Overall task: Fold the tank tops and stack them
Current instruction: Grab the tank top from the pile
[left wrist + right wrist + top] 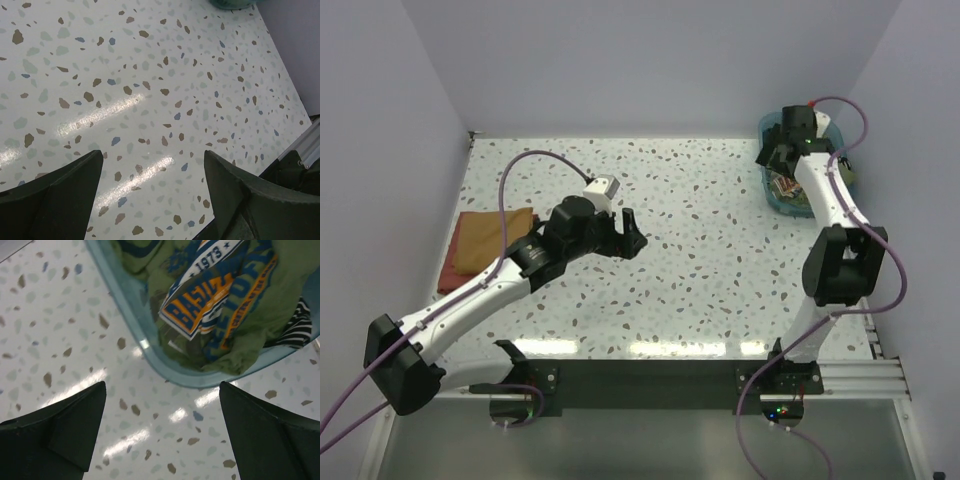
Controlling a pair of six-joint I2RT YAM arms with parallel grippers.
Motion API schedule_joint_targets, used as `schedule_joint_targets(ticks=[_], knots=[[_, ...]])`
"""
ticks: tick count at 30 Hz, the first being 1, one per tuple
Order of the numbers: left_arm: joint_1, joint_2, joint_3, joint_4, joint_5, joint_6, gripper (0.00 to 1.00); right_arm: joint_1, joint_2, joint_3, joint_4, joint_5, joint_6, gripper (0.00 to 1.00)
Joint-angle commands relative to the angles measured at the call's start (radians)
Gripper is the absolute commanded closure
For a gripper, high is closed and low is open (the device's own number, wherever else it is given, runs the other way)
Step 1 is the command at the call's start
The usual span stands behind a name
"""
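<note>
An olive-green tank top [235, 335] with a navy, orange and white chest print lies crumpled in a teal bin [150, 332] at the back right of the table. A black-and-white striped tank top [296, 330] shows at the bin's right side beneath it. My right gripper [162, 425] is open and empty, hovering over the left side of the bin; it also shows in the top view [778, 158]. My left gripper [625, 232] is open and empty above the table's middle, with only bare terrazzo between its fingers in the left wrist view [152, 185].
A folded cloth with an orange-brown top and red edge [485, 245] lies at the table's left side. White walls close in the table on three sides. The teal bin [790, 195] stands against the right wall. A metal rail [865, 375] runs along the near right edge.
</note>
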Motion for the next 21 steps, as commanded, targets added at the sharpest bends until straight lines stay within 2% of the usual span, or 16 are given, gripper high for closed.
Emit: schedule_joint_targets(ticks=[1,10,16,18,20,21], knots=[[-0.002,-0.044,0.052,-0.012,0.01,0.02,0.13,-0.098,0.084,0.115,-0.054,0.012,0.002,0.01],[-0.002,-0.048,0.07,-0.028,-0.002,0.045,0.12,-0.212,0.282,0.181,0.023,0.111,0.056,0.01],[-0.002,-0.03,0.07,-0.015,-0.001,0.054,0.11,-0.232,0.372,0.193,0.04,0.092,0.086,0.03],[0.001,-0.021,0.066,-0.006,-0.001,0.055,0.11,-0.232,0.395,0.211,0.046,0.079,0.088,0.07],[-0.001,-0.019,0.058,-0.001,0.002,0.055,0.11,-0.232,0.431,0.233,0.032,0.066,0.102,0.18],[0.001,-0.018,0.056,0.001,0.004,0.055,0.11,-0.232,0.432,0.234,0.031,0.049,0.106,0.3]])
